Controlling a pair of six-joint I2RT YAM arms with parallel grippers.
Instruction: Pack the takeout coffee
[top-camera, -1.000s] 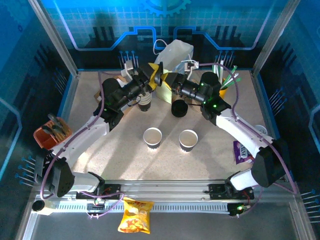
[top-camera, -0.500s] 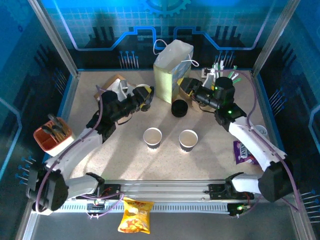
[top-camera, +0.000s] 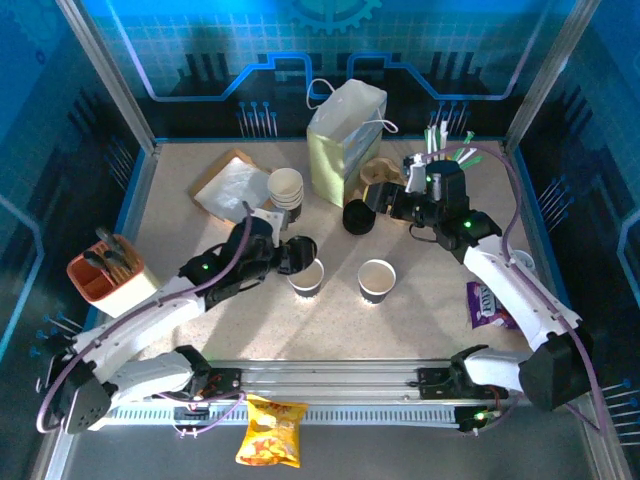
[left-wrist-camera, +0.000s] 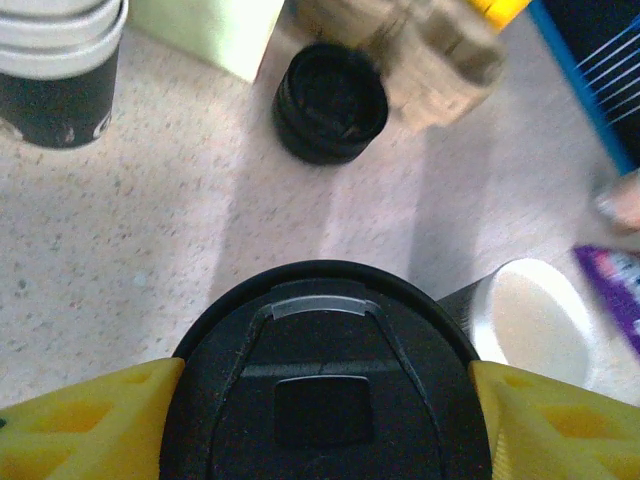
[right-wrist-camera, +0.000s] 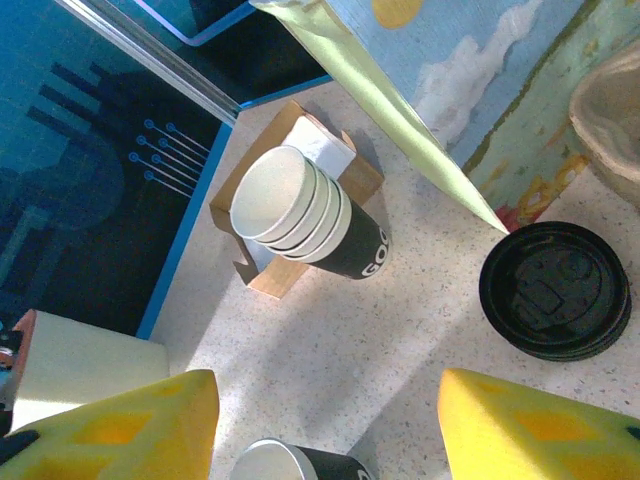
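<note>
My left gripper (top-camera: 297, 252) is shut on a round black lid (left-wrist-camera: 320, 385), which sits between the yellow fingers (left-wrist-camera: 85, 420). In the top view it hovers at the far-left rim of a lidless cream cup (top-camera: 306, 276). A second lidless cup (top-camera: 377, 280) (left-wrist-camera: 535, 320) stands to its right. The takeout coffee, as a lidded cup, is out of view. The pale green paper bag (top-camera: 345, 130) (right-wrist-camera: 480, 90) stands upright at the back. My right gripper (top-camera: 383, 203) (right-wrist-camera: 325, 440) hangs open and holds nothing, to the right of the bag.
A stack of lidless cups (top-camera: 285, 188) (right-wrist-camera: 300, 215) sits left of the bag. A stack of black lids (top-camera: 358, 216) (left-wrist-camera: 330, 100) (right-wrist-camera: 555, 290) lies in front of it. An orange holder (top-camera: 105, 270) is at the left edge, and a purple packet (top-camera: 485, 303) at the right.
My left arm has swung from the bag toward the near side, carrying the lid to the left cup. My right gripper has drawn back from the bag and opened.
</note>
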